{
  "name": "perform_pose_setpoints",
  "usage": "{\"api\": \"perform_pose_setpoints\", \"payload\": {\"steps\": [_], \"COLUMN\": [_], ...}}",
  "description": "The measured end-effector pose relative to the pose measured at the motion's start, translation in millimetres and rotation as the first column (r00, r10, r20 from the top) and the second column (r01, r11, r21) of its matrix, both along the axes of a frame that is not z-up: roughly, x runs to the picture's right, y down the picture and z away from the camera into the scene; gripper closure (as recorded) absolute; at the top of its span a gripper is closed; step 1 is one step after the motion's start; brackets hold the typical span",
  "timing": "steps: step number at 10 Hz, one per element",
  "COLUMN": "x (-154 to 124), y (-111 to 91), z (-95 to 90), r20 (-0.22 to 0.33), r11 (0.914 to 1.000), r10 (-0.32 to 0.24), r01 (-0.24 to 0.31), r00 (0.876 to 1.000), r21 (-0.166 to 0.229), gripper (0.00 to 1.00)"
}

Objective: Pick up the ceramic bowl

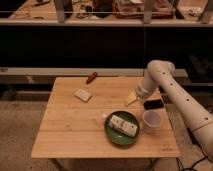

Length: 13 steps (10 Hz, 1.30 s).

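Placement: the ceramic bowl rests flat near the front edge of the counter, with a pale packet lying in it and a cup just beside. The gripper hovers behind the bowl, apart from it, presumably staged for a rim grasp. Whether it is spread or pressed together cannot be told.

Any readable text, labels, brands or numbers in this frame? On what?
No text can be read anywhere.
Dark marks on the white rectangular packet in the round dark-green ceramic bowl: too blurred to read.
The pale tool, above the wooden table just beyond the bowl: no markings visible.
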<state>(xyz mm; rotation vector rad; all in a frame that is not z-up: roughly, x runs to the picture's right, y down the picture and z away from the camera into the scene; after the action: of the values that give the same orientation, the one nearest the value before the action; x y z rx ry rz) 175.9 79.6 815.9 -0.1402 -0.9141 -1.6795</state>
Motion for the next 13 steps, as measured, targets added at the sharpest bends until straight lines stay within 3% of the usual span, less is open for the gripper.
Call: {"api": "perform_pose_setpoints", "payload": {"steps": [1, 2, 7, 13], "x": [2, 2, 10, -8], "y": [3, 7, 22, 39], "z": [2.9, 3.5, 8.4, 10.4], "r20": [0.014, 0.022, 0.019, 0.092], "r11": [0.9999, 0.9999, 0.9967, 0.9886], "r10": [0.003, -0.001, -0.08, -0.151], "r01": [-0.003, 0.002, 0.08, 0.151], "r00": [1.0, 1.0, 0.997, 0.984], "r21": [-0.01, -0.016, -0.017, 0.009], "gripper": [0.57, 0.58, 0.58, 0.58]}}
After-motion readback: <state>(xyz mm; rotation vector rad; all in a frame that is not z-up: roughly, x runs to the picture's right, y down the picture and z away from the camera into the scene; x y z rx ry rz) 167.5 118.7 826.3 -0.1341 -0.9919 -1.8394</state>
